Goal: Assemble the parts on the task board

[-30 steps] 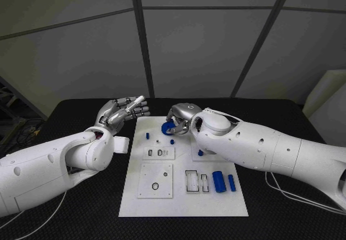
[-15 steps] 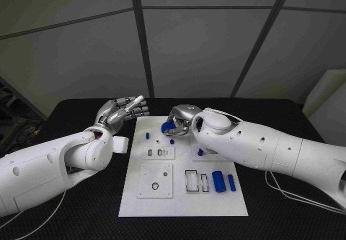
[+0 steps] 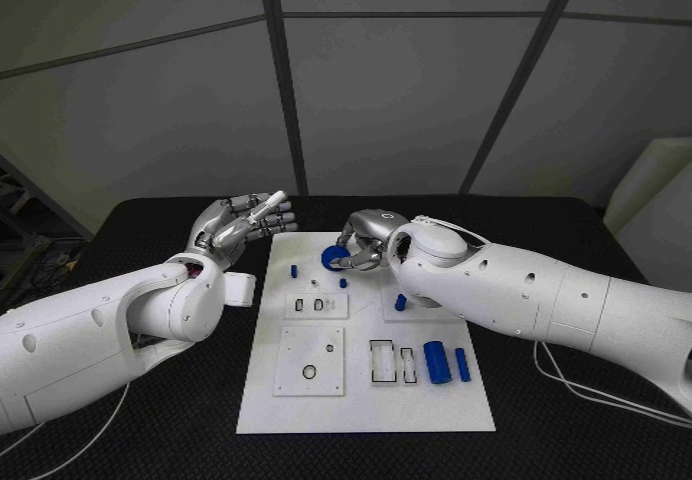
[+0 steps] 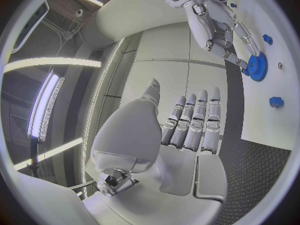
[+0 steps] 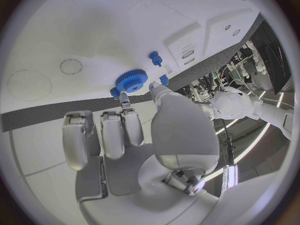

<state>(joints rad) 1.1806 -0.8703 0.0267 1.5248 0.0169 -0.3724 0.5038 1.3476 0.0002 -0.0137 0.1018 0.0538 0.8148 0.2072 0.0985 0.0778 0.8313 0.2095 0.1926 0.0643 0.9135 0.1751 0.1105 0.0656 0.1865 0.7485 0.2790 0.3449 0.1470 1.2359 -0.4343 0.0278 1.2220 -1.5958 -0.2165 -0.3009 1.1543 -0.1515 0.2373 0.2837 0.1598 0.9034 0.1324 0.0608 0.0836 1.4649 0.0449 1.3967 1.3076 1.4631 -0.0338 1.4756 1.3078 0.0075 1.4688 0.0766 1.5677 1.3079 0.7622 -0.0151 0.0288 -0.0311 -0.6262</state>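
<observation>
Right hand [image 3: 368, 243] grasps the blue gear [image 5: 131, 80] between thumb and fingers [image 5: 125, 101] at the far end of the white board [image 3: 433, 400], presumably to seat it, while left hand [image 3: 242, 226] hovers released (fingers extended) beside the board's far-left corner.

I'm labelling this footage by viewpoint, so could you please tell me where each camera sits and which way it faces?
Head view: on the robot's head, looking down at the white task board; both white arms show.
Left wrist view: behind the left hand, raised open beside the board.
Right wrist view: behind the right hand, facing the board, fingertips at the blue toothed gear.
Shared: all three views show the gear; the left wrist view also shows the right hand.
</observation>
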